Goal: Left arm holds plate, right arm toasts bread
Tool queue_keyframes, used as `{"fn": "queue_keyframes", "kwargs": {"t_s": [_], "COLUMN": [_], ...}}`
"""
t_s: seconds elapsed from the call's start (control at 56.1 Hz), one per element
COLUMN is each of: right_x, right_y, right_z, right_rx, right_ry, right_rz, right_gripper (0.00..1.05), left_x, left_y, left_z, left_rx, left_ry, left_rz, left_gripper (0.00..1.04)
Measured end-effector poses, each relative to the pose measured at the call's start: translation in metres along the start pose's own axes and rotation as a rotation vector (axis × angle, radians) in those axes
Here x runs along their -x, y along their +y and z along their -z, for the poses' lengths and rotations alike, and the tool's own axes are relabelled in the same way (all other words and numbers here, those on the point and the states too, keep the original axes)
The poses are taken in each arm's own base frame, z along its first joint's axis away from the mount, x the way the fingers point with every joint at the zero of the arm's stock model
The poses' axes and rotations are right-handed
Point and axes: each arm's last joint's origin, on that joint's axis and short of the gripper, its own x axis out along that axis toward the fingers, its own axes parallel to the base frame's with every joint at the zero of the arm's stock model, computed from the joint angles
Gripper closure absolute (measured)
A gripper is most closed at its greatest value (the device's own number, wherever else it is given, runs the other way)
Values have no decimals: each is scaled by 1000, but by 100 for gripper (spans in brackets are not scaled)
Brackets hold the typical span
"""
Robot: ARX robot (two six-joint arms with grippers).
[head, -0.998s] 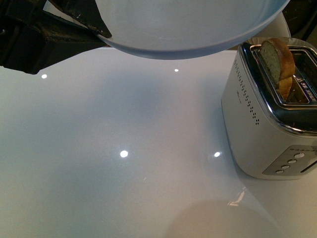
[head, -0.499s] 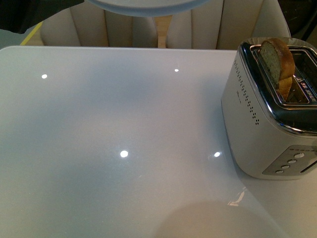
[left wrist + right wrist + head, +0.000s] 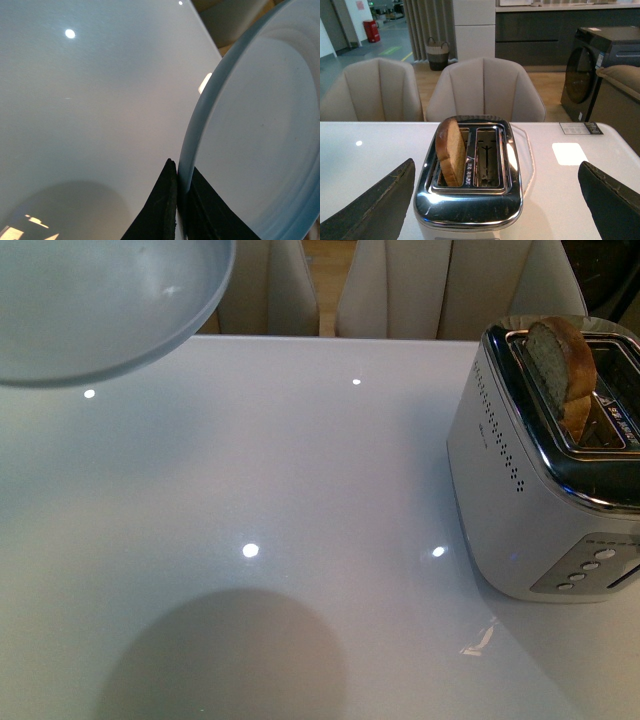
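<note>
Black left gripper (image 3: 179,172) clamps the round pale blue-grey plate (image 3: 250,125) at 10 o'clock; right gripper (image 3: 496,165) gapes wide facing the silver toaster (image 3: 470,205), tan bread slice (image 3: 451,150) in it

Most of the white table (image 3: 300,470) is bare, so there's loads of room across the middle and the near side. The only thing standing on it is the toaster (image 3: 510,500) on the right, with the bread (image 3: 558,365) poking up out of one slot and the slot beside it free. The plate (image 3: 100,310) hangs off the table up on the left, with the left gripper (image 3: 181,200) pinching its rim. The right gripper (image 3: 496,165) is spread wide facing the toaster, clear of it. Chairs (image 3: 485,90) line the far edge.
</note>
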Motion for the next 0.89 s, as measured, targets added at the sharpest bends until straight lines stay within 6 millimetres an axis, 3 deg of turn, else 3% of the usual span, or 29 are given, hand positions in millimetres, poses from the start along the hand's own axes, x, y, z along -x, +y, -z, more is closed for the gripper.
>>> {"fn": "queue_keyframes", "kwargs": {"t_s": [0.178,0.357,0.891], "right_x": [0,0,0], "right_y": [0,0,0], "right_z": [0,0,0], "right_rx": [0,0,0], "right_ry": [0,0,0], "right_rz": [0,0,0], "right_gripper": [9,9,9], "left_x": [-11,-27,-74], "left_y": [52,98,164], "left_z": [-12,-4,33], "left_rx": [0,7,18], "left_ry": [-2,47,211], "left_rz": [-32,-59,-179], "left_gripper": [102,102,102]}}
